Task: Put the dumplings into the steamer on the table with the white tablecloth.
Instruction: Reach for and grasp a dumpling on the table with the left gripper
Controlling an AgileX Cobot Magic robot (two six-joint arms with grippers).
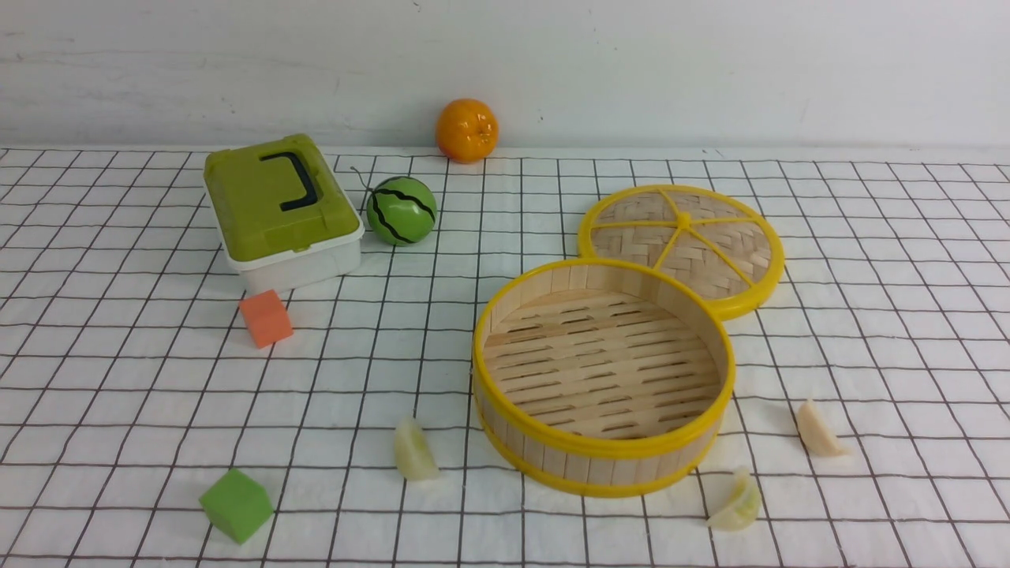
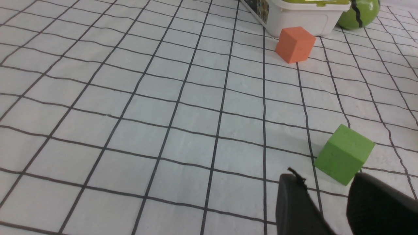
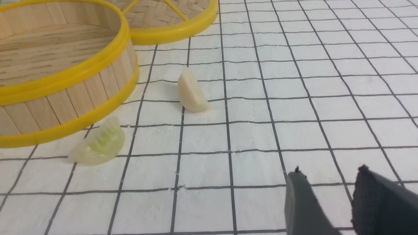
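Note:
The round bamboo steamer (image 1: 604,457) with yellow rims stands empty on the white grid tablecloth (image 1: 118,379). Three pale dumplings lie on the cloth around it: one to its left (image 1: 415,450), one at its front right (image 1: 738,502), one to its right (image 1: 817,430). The right wrist view shows the steamer (image 3: 68,98), the greenish dumpling (image 3: 99,143) and the cream dumpling (image 3: 191,91). My right gripper (image 3: 328,178) is open and empty, above bare cloth, apart from both. My left gripper (image 2: 325,181) is open and empty, close to a green cube (image 2: 344,153). Neither gripper shows in the front view.
The flat woven lid (image 1: 682,244) with yellow spokes lies behind the steamer. A green-lidded white box (image 1: 280,213), a toy watermelon (image 1: 401,210) and an orange (image 1: 467,130) stand at the back. An orange cube (image 1: 266,318) and the green cube (image 1: 236,505) lie on the left.

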